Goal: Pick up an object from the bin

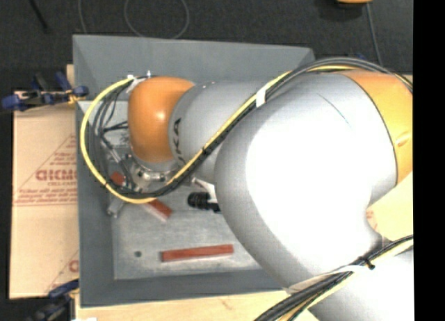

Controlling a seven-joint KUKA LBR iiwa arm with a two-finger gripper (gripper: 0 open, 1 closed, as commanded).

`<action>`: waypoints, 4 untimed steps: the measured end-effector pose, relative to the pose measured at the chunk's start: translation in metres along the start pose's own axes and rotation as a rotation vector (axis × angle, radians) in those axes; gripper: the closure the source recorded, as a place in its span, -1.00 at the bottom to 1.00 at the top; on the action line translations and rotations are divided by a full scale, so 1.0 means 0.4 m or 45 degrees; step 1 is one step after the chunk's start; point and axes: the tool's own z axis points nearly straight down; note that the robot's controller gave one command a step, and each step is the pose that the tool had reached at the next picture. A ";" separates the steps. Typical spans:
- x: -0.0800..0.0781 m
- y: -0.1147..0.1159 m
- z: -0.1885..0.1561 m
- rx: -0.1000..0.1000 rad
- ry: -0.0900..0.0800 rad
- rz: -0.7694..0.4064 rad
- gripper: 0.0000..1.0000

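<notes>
Camera view, nearest edge first: along the near side of the grey bin (94,257) I see a long reddish-brown bar (197,253) lying flat on the floor, roughly parallel to the near wall. A tiny dark speck (137,254) sits just off its left end, apart from it.

Further in, a small orange-red block (161,210) lies tilted on the floor, and to its right a small black piece (201,202) is partly tucked under the arm (299,174), which comes in from the right and covers much of the bin.

The gripper (117,191) is low in the left part of the bin, close to the left wall, with the orange-red block just beside it on the right. That block is the nearest thing to it. From here I cannot tell how wide the claw stands or whether it has hold of anything; the wrist and cabling hide it.

Above that sits the orange wrist cover (156,121), with a yellow cable (87,128) and black ones looping round its left side, toward the far wall.
</notes>
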 end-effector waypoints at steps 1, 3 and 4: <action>-0.004 0.001 -0.002 -0.002 -0.003 -0.002 -1.00; -0.011 0.003 -0.104 -0.004 -0.001 -0.003 1.00; -0.017 0.006 -0.226 -0.005 -0.002 -0.006 1.00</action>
